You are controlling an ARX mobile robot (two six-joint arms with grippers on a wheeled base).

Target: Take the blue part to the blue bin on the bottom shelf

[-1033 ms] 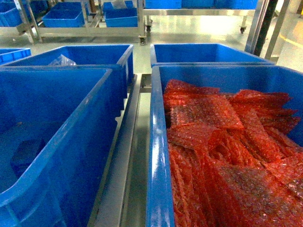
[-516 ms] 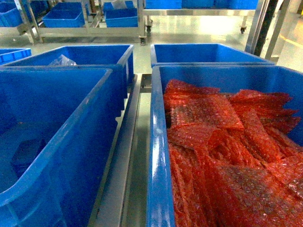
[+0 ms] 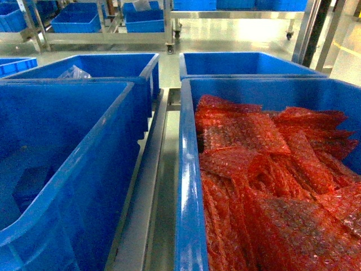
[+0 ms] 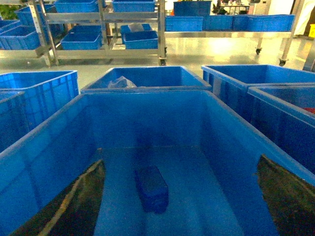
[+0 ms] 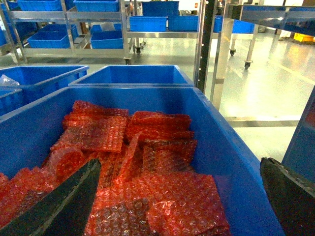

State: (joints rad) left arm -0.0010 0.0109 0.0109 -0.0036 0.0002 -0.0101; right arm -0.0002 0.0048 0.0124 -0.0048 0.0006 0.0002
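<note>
Lying on the floor of the blue bin (image 4: 59, 142), the blue part (image 4: 152, 189) sits between the left gripper's (image 4: 179, 196) wide-apart jaws. Right gripper (image 5: 179, 196), jaws apart, hangs over red bubble-wrap sheets (image 5: 147, 162). No readable writing.

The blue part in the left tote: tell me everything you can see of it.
The blue part is a small dark-blue boxy block with rounded edges, looking like plastic. It lies flat on the floor of the blue bin, roughly mid-floor, its long side running away from the left wrist camera. Nothing but the floor touches it; the left claw's open fingers flank it without contact.
</note>
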